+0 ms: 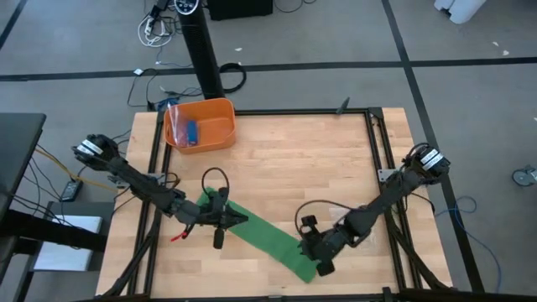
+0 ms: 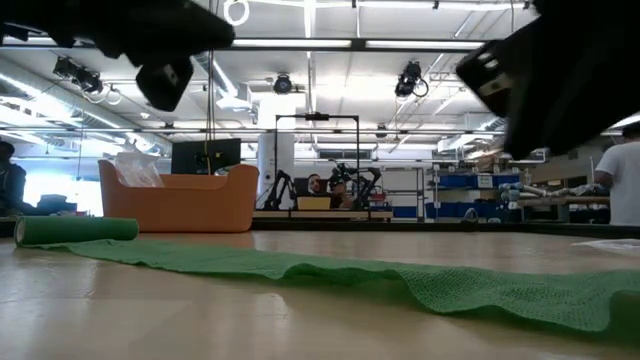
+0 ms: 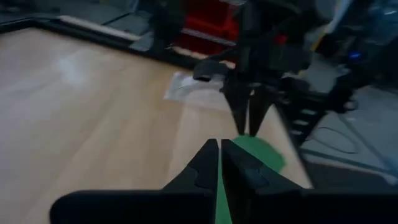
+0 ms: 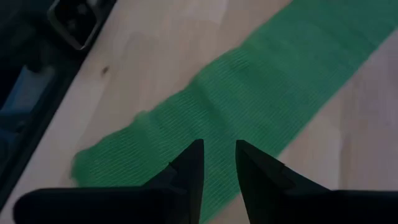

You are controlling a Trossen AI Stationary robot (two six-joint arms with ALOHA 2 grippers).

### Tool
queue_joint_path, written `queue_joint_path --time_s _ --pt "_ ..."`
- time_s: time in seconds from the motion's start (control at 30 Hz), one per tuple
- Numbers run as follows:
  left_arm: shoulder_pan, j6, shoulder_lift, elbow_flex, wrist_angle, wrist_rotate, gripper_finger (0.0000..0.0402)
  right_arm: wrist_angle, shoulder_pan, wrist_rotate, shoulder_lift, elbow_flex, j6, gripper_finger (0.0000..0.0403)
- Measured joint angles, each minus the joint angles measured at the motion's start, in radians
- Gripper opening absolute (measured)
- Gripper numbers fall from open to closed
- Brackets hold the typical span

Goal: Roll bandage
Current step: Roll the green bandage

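The bright green bandage [image 1: 256,235] lies flat on the wooden table as a long strip, slanting from mid-left to near right. In the low view its left end is a small roll [image 2: 75,230] resting on the table, and the strip [image 2: 400,275] runs off to the right. My left gripper [image 1: 228,220] is shut and hovers above the strip near the rolled end; the strip shows beyond its fingertips [image 3: 219,148]. My right gripper [image 4: 217,152] is slightly open above the strip's other end [image 1: 317,258]. In the low view both grippers hang clear above the table.
An orange bin [image 1: 220,113] stands at the far left of the table, with a small blue item [image 1: 191,132] and a clear plastic bag [image 2: 135,165] in it. A dark metal frame [image 1: 373,159] edges the table. Bare wood lies between the bin and the bandage.
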Motion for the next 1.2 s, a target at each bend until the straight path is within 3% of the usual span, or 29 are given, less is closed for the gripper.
queue_joint_path --time_s 0.23,0.43,0.53,0.67,0.83,1.03,1.2 --pt "-0.106 -0.127 0.001 0.000 -0.126 -0.115 0.0024 0.251 -0.085 -0.092 0.000 -0.113 -0.009 0.0078" --pt "-0.216 -0.373 0.001 0.003 -0.317 -0.237 0.0020 0.550 -0.131 -0.101 0.000 -0.228 -0.009 0.0064" --pt "-0.259 -0.501 0.001 0.042 -0.515 -0.240 0.0020 0.649 -0.151 -0.102 0.000 -0.273 -0.010 0.0060" --pt "-0.301 -0.656 0.002 0.147 -0.913 -0.242 0.0020 0.703 -0.174 -0.108 0.000 -0.306 -0.011 0.0059" --pt "-0.346 -0.875 0.020 0.239 -1.265 -0.194 0.0020 0.713 -0.183 -0.111 0.000 -0.312 -0.017 0.0065" --pt "-0.402 -1.213 0.068 0.253 -1.415 -0.081 0.0020 0.713 -0.182 -0.111 0.000 -0.312 -0.030 0.0074" --pt "-0.432 -1.358 0.122 0.254 -1.566 0.051 0.0020 0.713 -0.182 -0.110 0.000 -0.312 -0.040 0.0080"
